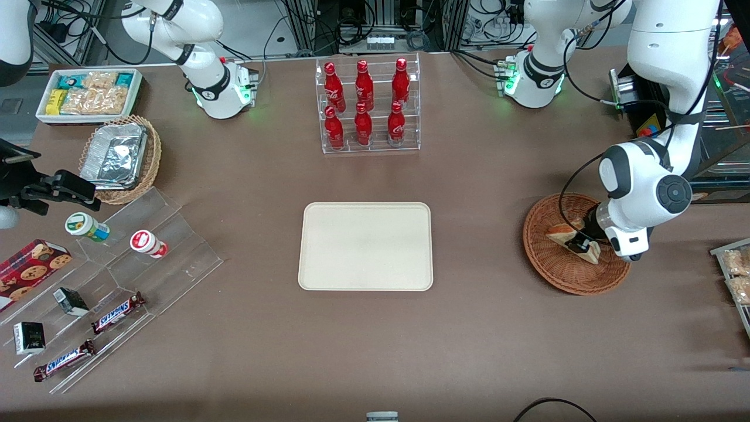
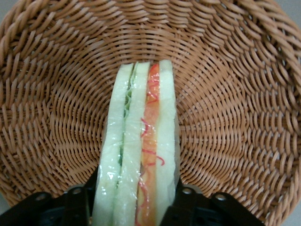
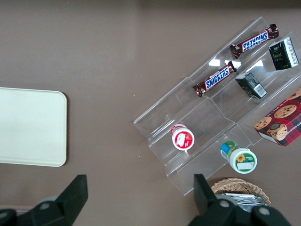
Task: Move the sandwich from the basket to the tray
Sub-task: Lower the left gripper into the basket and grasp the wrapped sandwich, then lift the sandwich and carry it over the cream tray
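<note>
Sandwich (image 2: 138,150) sits between tool (image 2: 134,202) fingers, in basket (image 2: 235,94).

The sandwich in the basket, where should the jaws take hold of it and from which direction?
Grip the sandwich across its two flat bread faces, coming from above. It stands on edge in the basket, layers upward, and the gripper already has a finger at each face.

Reddish-brown woven basket (image 2: 244,108), white-red-green layered sandwich (image 2: 141,155), black gripper (image 2: 134,207), cream tray (image 1: 365,246)
</note>
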